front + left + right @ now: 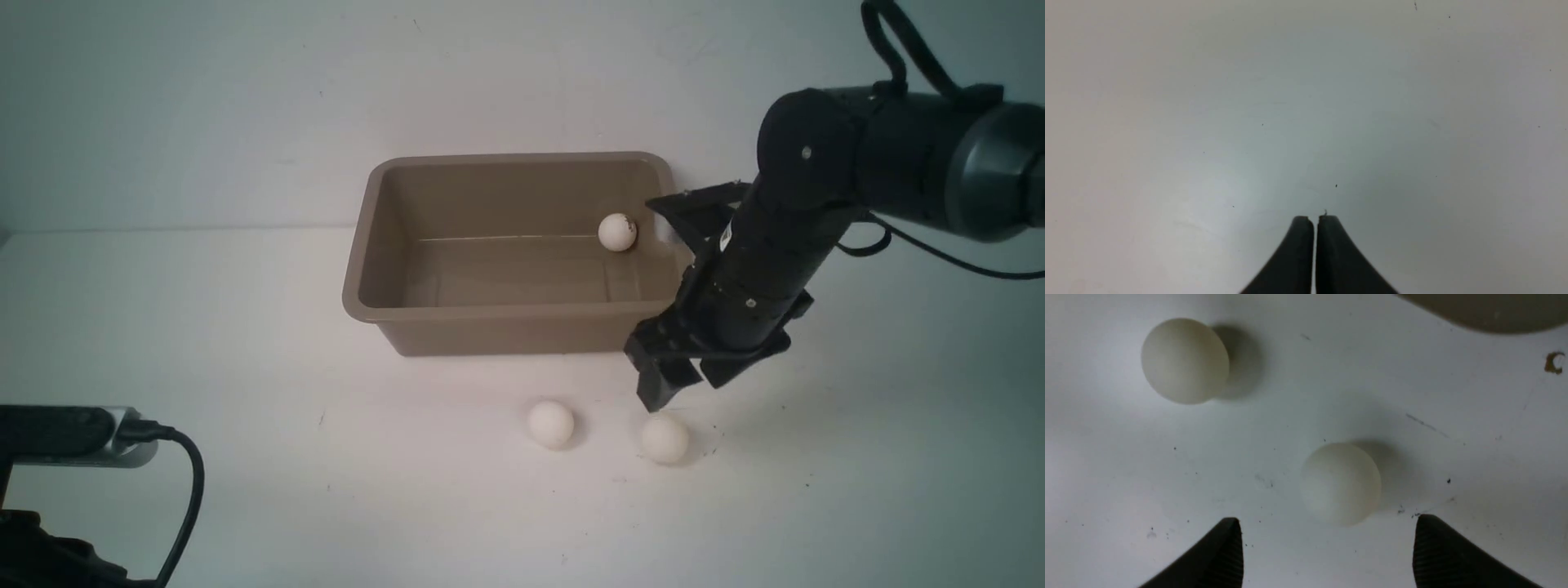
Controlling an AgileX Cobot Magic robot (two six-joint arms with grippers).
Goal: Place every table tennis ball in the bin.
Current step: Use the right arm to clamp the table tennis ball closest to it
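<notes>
One marked white ball (616, 232) lay in the taupe plastic bin (359, 278); two plain white balls (551, 424) (664, 438) sat outside its near wall; right end effector (1327, 519) was spread, empty.

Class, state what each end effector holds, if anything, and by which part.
Nothing is held: right end effector open above a table tennis ball, left end effector shut, empty.

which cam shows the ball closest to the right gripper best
The right wrist view: the ball is large and unblocked, on the table just ahead of the open jaws. The front view shows it small, by the right gripper. The left wrist view shows only the shut left gripper and table.
</notes>
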